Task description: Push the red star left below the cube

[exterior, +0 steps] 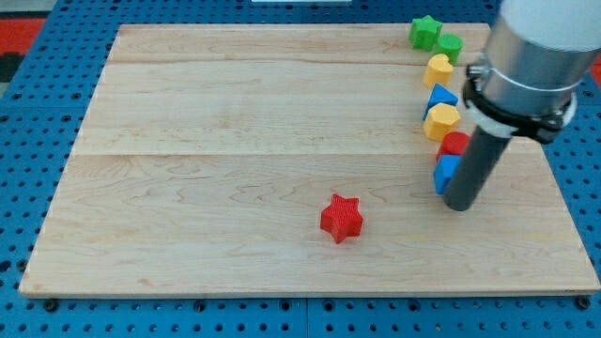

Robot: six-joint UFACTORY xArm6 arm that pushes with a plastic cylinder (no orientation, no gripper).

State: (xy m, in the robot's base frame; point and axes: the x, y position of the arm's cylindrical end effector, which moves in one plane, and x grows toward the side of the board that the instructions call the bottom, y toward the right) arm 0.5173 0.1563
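Note:
The red star (341,218) lies on the wooden board (235,141), a little right of its middle and near the view's bottom. My tip (461,206) rests on the board to the star's right, about a fifth of the board's width away. It touches or nearly touches the near side of a blue cube (444,174), the lowest block in a column at the right side. The cube is partly hidden by the rod.
The column above the blue cube holds a red block (454,144), a yellow hexagon (440,122), a blue block (439,97), a yellow block (438,69), a green block (450,46) and a green star (424,32). A blue pegboard (28,141) surrounds the board.

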